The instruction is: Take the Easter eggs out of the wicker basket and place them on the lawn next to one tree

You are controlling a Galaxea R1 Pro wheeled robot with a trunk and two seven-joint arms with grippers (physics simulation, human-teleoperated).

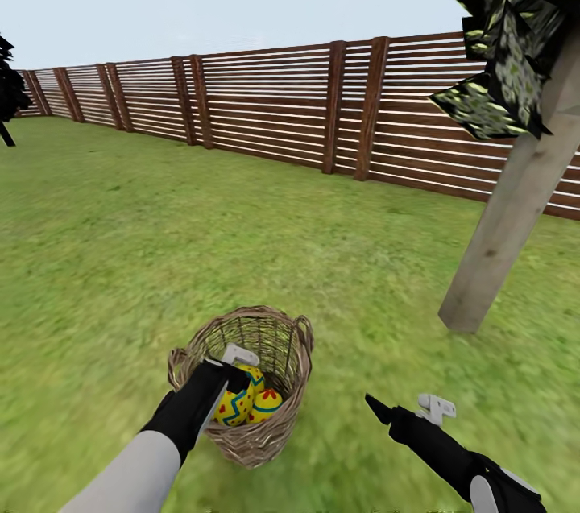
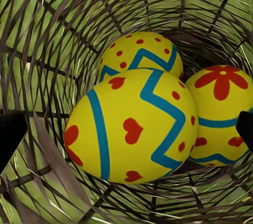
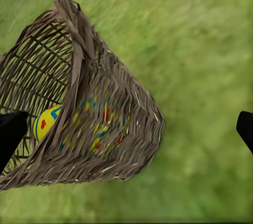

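While all three eggs (image 2: 132, 129) are seen lying in the basket (image 1: 278, 424) on the lawn (image 1: 121, 255), nothing is yet moved. Left gripper (image 1: 234, 364) is lowered inside, fingers spread wide; right gripper (image 1: 407, 408) is held open, empty. Tree (image 1: 507, 215) is noted near.

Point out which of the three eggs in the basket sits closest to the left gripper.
The big front egg with red hearts and a blue zigzag, lying directly between the left gripper fingertips. The dotted egg and flower egg lie deeper.
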